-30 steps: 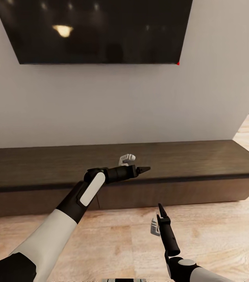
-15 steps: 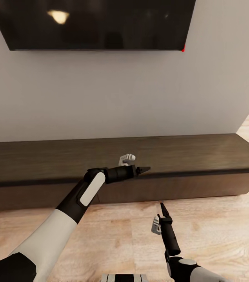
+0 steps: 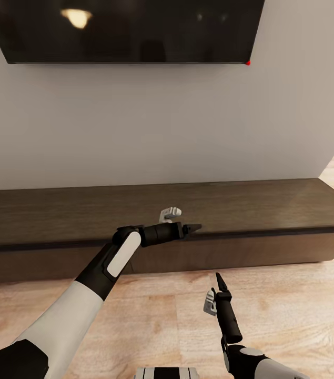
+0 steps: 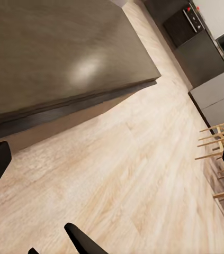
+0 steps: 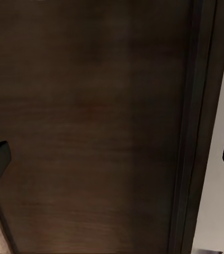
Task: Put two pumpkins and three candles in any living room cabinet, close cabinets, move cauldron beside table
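Dark-brown wood marked the cabinet (image 3: 251, 205), closed against the wall below the television (image 3: 130, 29). We held our left gripper (image 3: 194, 228) before its top edge, our right gripper (image 3: 219, 281) below its front; both jaws spread, empty.

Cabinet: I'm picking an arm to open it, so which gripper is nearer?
Left. The left gripper is at the cabinet top's front edge; the right gripper hangs over the floor, short of its front.

Home living room: wall television (image 3: 130, 29) above cabinet (image 3: 272, 202).
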